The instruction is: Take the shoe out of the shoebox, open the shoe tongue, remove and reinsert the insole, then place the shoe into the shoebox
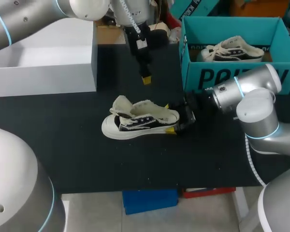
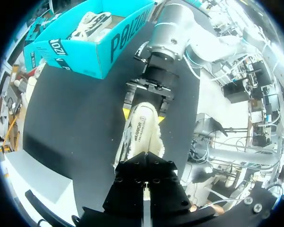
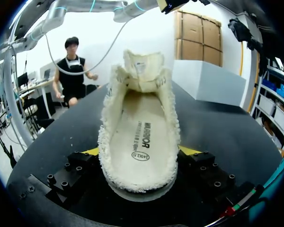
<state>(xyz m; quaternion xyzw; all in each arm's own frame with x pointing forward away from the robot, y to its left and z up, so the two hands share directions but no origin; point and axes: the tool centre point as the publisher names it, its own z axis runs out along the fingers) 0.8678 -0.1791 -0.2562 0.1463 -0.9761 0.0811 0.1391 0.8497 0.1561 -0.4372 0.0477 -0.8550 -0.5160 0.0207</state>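
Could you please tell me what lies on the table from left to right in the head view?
White box → shoe → teal shoebox.

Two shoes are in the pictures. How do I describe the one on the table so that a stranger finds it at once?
On the black table, look near the middle, just off the teal shoebox. A shoe lies there, its heel between the right gripper's yellow tips. Unlike the other shoe, which sits inside the box, its tongue is pulled open.
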